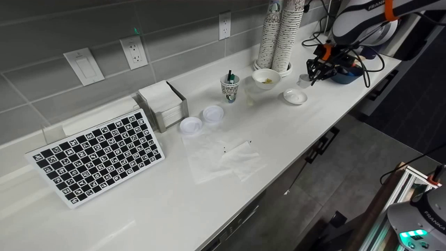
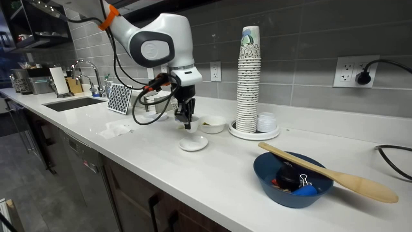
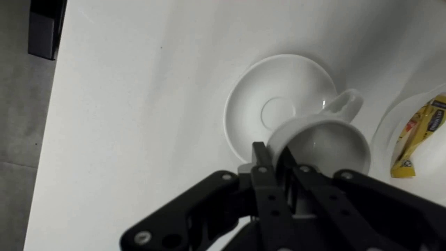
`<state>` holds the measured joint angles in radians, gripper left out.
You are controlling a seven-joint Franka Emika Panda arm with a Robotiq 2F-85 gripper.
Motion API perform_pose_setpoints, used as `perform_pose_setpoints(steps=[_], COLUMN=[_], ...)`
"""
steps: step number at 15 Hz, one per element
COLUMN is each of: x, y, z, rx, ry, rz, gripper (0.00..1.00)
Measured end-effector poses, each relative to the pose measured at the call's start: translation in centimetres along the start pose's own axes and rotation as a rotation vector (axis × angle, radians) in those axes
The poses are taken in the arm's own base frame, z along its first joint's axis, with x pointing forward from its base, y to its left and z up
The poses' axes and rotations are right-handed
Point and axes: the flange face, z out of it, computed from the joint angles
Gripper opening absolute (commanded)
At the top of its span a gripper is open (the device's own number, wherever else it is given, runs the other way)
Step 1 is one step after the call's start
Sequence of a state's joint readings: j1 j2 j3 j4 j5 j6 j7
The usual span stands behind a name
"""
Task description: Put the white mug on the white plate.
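The white mug [image 3: 331,146] is in my gripper [image 3: 273,157] in the wrist view. One finger is outside its wall and one inside, so the jaws are shut on its rim. Its handle points away from the gripper. The mug also shows in both exterior views [image 1: 304,81] [image 2: 194,125], upright and seemingly raised off the counter. The white plate [image 3: 249,108] lies flat on the counter; the mug overlaps its edge in the wrist view. The bare plate also shows in both exterior views [image 1: 294,96] [image 2: 193,143]. My gripper [image 2: 187,125] points down behind the plate in an exterior view.
A white bowl [image 2: 213,125] with yellow packets stands close beside the mug. Tall paper cup stacks [image 1: 275,45] stand by the wall. A dark blue dish [image 2: 280,193] with a wooden spoon [image 2: 338,176] sits along the counter. A paper cup [image 1: 230,89] holds pens.
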<state>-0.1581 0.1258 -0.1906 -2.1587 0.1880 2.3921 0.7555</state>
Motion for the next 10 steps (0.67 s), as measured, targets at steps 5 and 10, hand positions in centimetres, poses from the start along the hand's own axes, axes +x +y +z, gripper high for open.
perform_pose_setpoints(steps=[5,10], x=[0.8,1.5], y=[-1.1,-1.9], z=[2.9,5.1], rx=[-0.020,-0.033], ry=[0.012,0.022], rz=[0.004,0.004], gripper=[0.02,0.02])
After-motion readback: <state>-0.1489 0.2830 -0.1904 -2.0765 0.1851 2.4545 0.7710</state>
